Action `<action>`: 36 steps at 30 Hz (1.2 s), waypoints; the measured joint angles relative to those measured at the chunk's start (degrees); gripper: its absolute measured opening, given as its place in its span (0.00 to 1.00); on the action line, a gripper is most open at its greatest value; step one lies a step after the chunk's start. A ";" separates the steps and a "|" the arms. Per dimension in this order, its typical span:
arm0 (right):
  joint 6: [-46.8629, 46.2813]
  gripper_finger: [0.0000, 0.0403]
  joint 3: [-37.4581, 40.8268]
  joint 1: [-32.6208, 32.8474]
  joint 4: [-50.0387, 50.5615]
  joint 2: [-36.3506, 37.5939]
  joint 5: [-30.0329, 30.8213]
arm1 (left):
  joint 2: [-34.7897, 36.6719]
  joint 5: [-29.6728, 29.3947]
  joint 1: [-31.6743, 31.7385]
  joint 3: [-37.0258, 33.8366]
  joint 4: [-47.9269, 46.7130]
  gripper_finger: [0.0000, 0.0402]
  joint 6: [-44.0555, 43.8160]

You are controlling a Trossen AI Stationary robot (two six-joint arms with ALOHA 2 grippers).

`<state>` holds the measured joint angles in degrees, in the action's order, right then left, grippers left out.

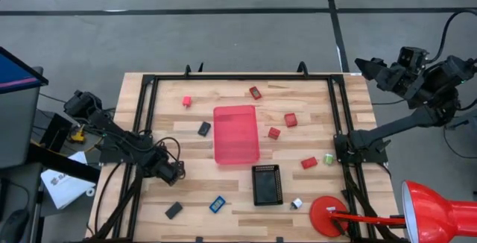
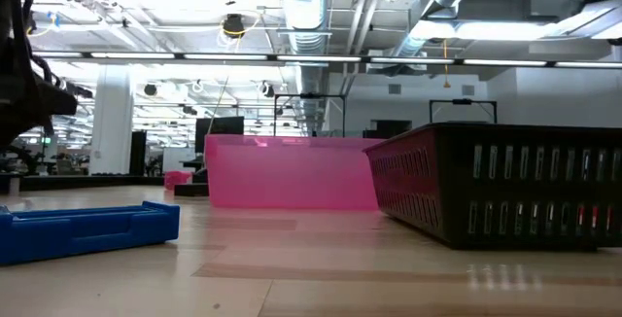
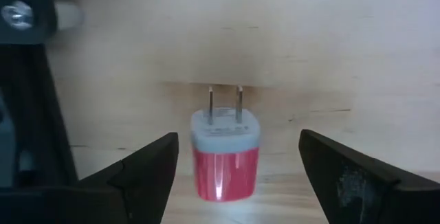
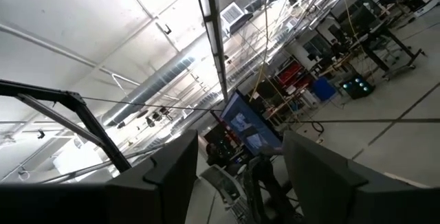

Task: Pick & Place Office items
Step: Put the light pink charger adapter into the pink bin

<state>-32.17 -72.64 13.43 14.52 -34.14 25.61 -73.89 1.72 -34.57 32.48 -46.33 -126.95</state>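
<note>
My left gripper (image 1: 177, 173) is low over the table's left part, open. In the left wrist view a small red charger with a white two-pronged cap (image 3: 224, 157) lies on the wood between the fingers of that gripper (image 3: 238, 140), apart from both. Other small pieces lie scattered: red ones (image 1: 186, 101) (image 1: 290, 119) (image 1: 308, 162), black ones (image 1: 203, 129) (image 1: 174, 210), a blue one (image 1: 217, 204) (image 2: 87, 229), a green one (image 1: 328, 158) and a white one (image 1: 297, 203). My right gripper (image 1: 365, 64) (image 4: 240, 141) waits open beyond the table's far right corner, pointing left and slightly upward.
A pink-red tray (image 1: 236, 133) (image 2: 292, 171) sits mid-table, with a black grid tray (image 1: 267, 184) (image 2: 496, 186) nearer the front edge. A red desk lamp (image 1: 440, 213) stands with its round base (image 1: 328, 215) on the near right corner. Black rails frame both sides of the table.
</note>
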 joint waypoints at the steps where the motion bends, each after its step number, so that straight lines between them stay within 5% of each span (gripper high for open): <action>1: 0.04 0.52 0.00 0.00 -0.01 -0.09 0.00 | 0.00 0.00 0.02 -0.37 0.68 0.74 0.01; 28: 0.92 0.52 0.04 0.00 1.68 -0.73 1.55 | 0.00 -2.24 0.04 -1.37 8.37 0.34 -0.61; 36: 2.00 0.52 0.04 0.00 1.66 -0.77 1.51 | 0.35 -13.83 0.68 -1.37 23.21 0.36 5.37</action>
<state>-30.17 -72.60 13.43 16.19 -34.92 27.11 -73.54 -12.12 -33.89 31.11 -23.12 -121.58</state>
